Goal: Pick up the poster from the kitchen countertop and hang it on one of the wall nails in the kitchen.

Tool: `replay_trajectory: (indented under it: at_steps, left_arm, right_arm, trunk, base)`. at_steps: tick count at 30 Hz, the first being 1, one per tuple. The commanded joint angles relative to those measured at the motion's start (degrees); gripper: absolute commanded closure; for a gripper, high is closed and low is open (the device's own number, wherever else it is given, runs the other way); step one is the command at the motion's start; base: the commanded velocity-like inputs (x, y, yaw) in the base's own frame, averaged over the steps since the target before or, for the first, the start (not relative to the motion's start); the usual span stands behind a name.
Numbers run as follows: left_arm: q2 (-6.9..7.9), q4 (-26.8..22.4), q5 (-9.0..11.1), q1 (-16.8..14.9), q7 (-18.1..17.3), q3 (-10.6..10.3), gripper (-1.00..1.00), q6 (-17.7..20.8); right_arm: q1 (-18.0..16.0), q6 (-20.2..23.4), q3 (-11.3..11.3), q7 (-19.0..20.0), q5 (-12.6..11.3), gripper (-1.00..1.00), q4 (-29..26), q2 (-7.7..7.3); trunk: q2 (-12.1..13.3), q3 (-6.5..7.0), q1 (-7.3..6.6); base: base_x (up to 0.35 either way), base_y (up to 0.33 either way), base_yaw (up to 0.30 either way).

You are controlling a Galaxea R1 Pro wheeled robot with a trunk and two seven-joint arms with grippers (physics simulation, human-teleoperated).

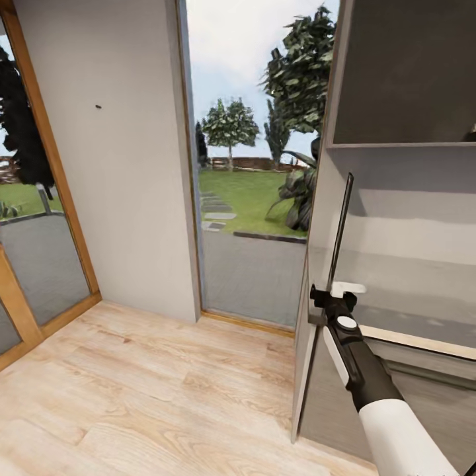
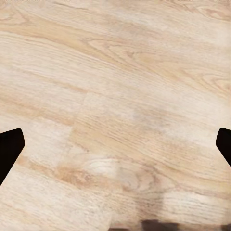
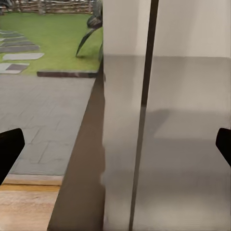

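Head view alone shows the wall nail [image 1: 98,106]; the right claw [image 1: 328,291] is open before the edge-on poster [image 1: 340,228] rising beyond it.

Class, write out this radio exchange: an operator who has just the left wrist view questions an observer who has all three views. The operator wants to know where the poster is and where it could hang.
Operator: My view shows wood floor. Where is the poster?
Observer: The poster stands upright and edge-on beyond the open right end effector, at the grey kitchen countertop rather than lying on it.
Operator: Is there a nail to hang it on?
Observer: Yes, one wall nail shows as a dark speck high on the light-grey wall, to the left of the glass opening onto the garden.
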Motion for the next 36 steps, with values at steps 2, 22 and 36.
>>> replay_trajectory:
  at_steps: [2,22,36]
  left_arm:
    - [0.01,-0.09,-0.01,0.02,0.01,0.04,-1.0,-0.1]
    - [0.03,-0.12,-0.01,0.02,0.01,0.12,-1.0,-0.1]
    - [1.03,-0.12,0.0,0.02,0.06,0.12,-1.0,-0.1]
  right_arm:
    - [-0.03,-0.6,0.0,-0.17,-0.07,-1.0,0.87,-0.05]
    - [-0.03,-1.37,-0.11,1.42,-0.05,-1.0,1.88,-0.21]
    - [-0.03,-1.53,-0.15,1.69,0.01,-1.0,1.87,-0.22]
  trunk:
    - [-0.03,-0.05,0.0]
    - [-0.03,-0.05,0.0]
    - [-0.03,-0.05,0.0]
  base:
    - [0.005,-0.005,0.0]
    - [0.11,-0.01,0.0]
    - [0.103,-0.102,0.0]
